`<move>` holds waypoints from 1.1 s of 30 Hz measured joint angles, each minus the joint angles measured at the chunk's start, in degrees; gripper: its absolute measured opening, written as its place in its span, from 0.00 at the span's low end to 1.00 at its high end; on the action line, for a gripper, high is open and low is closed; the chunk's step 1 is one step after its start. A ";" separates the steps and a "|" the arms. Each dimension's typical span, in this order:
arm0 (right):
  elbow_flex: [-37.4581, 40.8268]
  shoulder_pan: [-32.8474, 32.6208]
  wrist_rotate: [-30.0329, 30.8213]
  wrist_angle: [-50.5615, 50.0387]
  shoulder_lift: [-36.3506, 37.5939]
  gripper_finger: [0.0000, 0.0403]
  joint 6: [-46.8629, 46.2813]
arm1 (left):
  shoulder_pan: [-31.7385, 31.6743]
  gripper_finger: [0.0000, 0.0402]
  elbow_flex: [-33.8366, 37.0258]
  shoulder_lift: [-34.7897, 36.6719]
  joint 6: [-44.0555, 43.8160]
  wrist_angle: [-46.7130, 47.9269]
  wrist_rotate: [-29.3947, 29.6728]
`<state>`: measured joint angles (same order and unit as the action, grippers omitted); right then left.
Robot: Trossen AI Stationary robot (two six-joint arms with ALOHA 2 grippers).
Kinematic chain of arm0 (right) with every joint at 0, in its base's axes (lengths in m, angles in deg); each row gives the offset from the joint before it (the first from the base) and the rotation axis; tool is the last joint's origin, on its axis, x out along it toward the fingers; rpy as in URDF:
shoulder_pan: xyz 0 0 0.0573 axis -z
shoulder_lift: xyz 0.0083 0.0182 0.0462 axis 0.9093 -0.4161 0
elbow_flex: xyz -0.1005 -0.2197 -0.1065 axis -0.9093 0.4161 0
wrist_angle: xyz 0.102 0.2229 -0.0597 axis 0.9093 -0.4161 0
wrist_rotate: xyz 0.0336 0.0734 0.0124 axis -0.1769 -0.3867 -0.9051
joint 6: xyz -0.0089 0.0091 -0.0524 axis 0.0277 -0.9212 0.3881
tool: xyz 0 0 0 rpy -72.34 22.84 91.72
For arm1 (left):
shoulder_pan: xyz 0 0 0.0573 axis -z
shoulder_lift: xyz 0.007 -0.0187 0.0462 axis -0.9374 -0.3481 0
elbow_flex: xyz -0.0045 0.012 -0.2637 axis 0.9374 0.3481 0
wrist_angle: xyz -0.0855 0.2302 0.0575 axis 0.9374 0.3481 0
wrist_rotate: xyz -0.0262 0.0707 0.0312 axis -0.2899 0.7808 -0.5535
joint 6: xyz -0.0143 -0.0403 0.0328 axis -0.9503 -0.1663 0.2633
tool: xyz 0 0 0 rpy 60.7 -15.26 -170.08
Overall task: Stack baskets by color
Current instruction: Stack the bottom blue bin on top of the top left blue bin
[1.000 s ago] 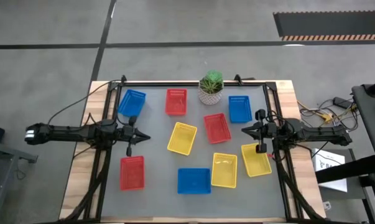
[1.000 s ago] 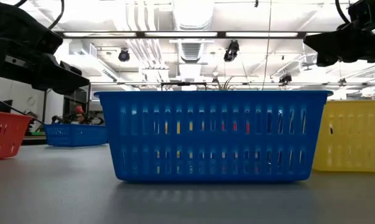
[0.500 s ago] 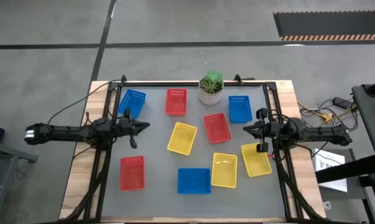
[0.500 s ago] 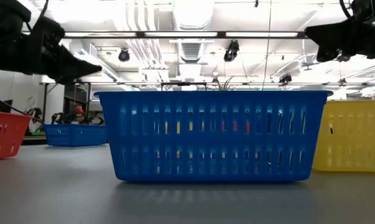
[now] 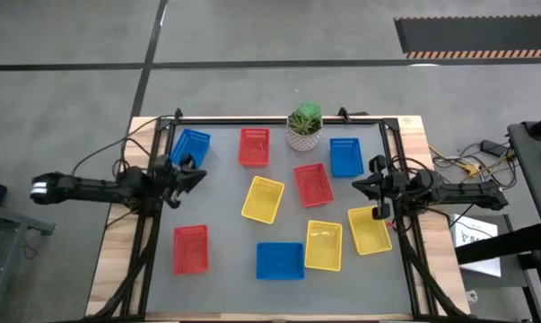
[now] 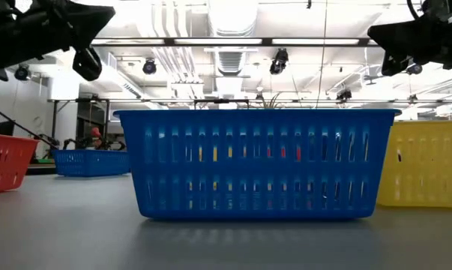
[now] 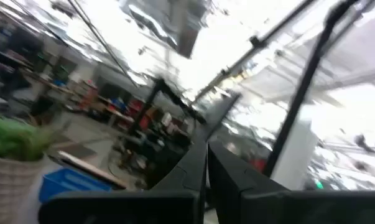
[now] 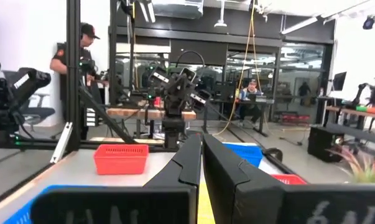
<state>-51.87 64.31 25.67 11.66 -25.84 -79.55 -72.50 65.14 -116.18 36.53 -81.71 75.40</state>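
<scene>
Several baskets lie apart on the grey mat, each resting on its base. Three are red (image 5: 254,146) (image 5: 313,184) (image 5: 190,248), three blue (image 5: 190,146) (image 5: 344,156) (image 5: 280,260) and three yellow (image 5: 263,198) (image 5: 324,244) (image 5: 370,229). My left gripper (image 5: 199,174) is shut and empty above the mat's left side, near the far-left blue basket, pointing slightly upward. My right gripper (image 5: 358,186) is shut and empty above the mat's right side, beside the middle red basket. The near blue basket (image 6: 257,163) fills the low view.
A white pot with a green plant (image 5: 305,126) stands at the far edge between a red and a blue basket. Black frame rails (image 5: 146,242) run along both sides of the mat. People stand in the room beyond the table.
My left gripper has risen, tipped its fingers upward and rolled about its own line, drawing back a little toward the table's left edge; it stays shut. No basket has moved.
</scene>
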 joint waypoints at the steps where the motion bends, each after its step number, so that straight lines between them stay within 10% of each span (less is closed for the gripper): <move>1: 0.01 0.00 -0.08 -0.10 0.00 0.02 -1.16 | 0.00 0.00 -0.02 -0.96 -0.33 -2.06 1.46; 16: 0.00 -0.02 -0.51 1.98 0.00 0.02 -5.36 | 0.25 0.00 -13.09 -17.65 -3.44 -18.57 -2.08; 33: -0.01 0.00 -0.04 3.10 0.09 0.02 -1.57 | 12.79 0.00 -46.72 -44.48 -12.22 15.13 1.68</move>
<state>-51.88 64.31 25.63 14.76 -25.75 -81.11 -59.71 18.43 -160.67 24.31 -66.58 77.08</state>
